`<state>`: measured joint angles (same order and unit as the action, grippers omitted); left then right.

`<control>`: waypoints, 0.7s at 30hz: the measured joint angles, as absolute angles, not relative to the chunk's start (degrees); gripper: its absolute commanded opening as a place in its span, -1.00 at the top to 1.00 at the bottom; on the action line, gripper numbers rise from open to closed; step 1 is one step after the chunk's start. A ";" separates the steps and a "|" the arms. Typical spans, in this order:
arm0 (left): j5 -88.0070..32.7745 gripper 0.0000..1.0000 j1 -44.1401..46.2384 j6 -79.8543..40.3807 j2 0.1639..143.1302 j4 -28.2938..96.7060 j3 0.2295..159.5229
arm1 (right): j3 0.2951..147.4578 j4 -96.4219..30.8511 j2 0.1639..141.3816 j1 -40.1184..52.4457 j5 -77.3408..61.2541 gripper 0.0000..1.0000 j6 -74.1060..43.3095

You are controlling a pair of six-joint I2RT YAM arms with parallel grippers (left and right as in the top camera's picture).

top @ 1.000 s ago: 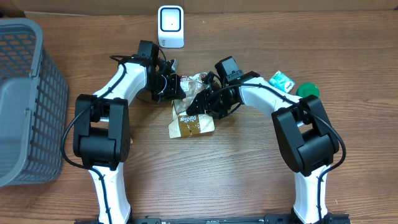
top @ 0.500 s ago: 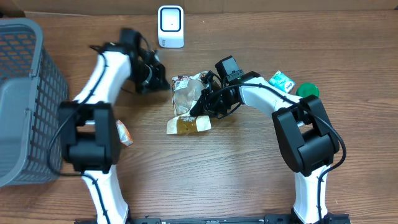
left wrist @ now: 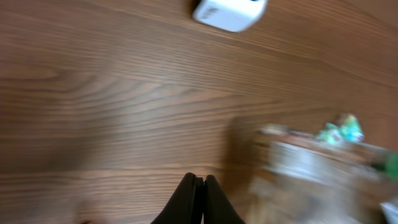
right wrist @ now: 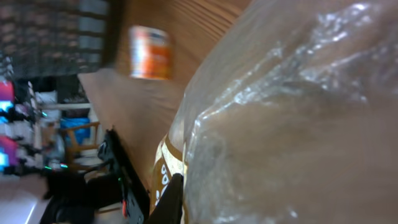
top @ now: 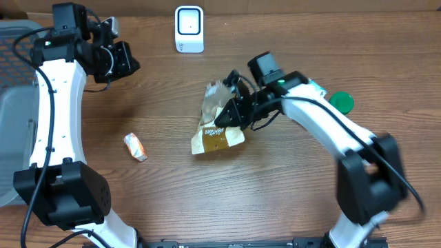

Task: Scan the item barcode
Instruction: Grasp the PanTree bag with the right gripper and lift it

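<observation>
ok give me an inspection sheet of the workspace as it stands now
surface: wooden table, no spills seen
job's things: white scanner at the far edge; bag held by its side, near the brown label
clutter: orange packet; green lid; grey basket at the left edge
grippers: left gripper shut, empty; right gripper shut on bag
cables: black cables along both arms
surroundings: blurred room past the table edge in the right wrist view

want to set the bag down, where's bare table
Bare wood lies between the white box scanner and the small orange packet, and on the robot's side of the clear-and-brown plastic bag. Crowded near the green round lid.
</observation>
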<state>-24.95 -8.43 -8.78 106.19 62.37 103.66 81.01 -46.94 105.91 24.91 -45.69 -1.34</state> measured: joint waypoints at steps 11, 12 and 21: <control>-15.14 0.84 -11.03 -4.86 106.30 62.63 103.66 | 81.87 -47.16 90.17 24.77 -50.04 0.92 9.93; -14.68 0.76 -11.27 -3.81 106.30 62.63 103.66 | 81.87 -47.22 90.17 24.77 -51.57 0.92 11.57; -10.15 -0.99 -12.80 0.40 106.30 63.11 103.66 | 81.87 -47.13 90.21 24.77 -58.24 0.92 19.16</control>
